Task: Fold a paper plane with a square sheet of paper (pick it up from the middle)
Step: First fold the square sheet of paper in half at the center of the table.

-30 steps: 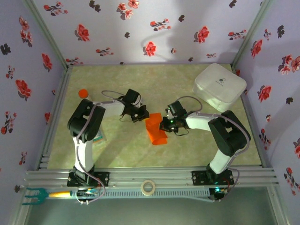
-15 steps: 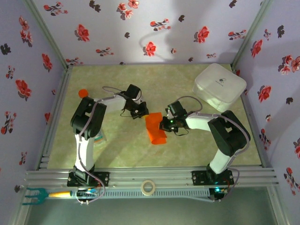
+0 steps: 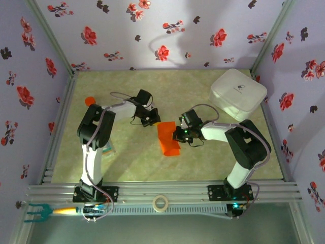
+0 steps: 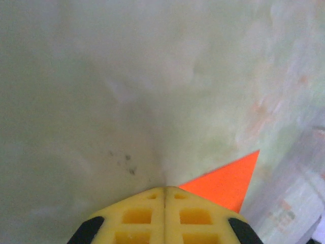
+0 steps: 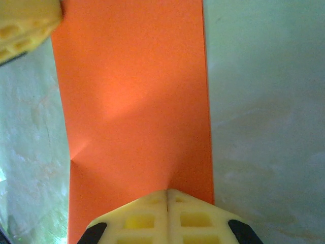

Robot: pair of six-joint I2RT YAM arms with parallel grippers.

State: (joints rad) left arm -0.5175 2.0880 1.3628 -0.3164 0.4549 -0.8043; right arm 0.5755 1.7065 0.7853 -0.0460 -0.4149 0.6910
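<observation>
The square sheet of paper (image 3: 167,141) lies folded into a bright orange-red rectangle at the middle of the table. My left gripper (image 3: 152,121) is shut, its tips down on the table at the paper's far left corner (image 4: 228,183), with nothing between its fingers (image 4: 147,213). My right gripper (image 3: 176,134) is shut too, its tips (image 5: 167,192) resting on the paper (image 5: 132,101) near its right edge, where a faint crease runs across the sheet. The left gripper's yellow finger (image 5: 25,23) shows at the paper's far corner in the right wrist view.
A white lidded case (image 3: 237,94) stands at the back right. A small orange-capped bottle (image 3: 90,100) is at the back left and a small packet (image 3: 107,149) lies by the left arm. A tape roll (image 3: 160,203) sits on the front rail. Flowered walls enclose the table.
My left gripper has edged a little toward the back, at the paper's far left corner, and the paper has shifted slightly with it. The right arm has stayed put.
</observation>
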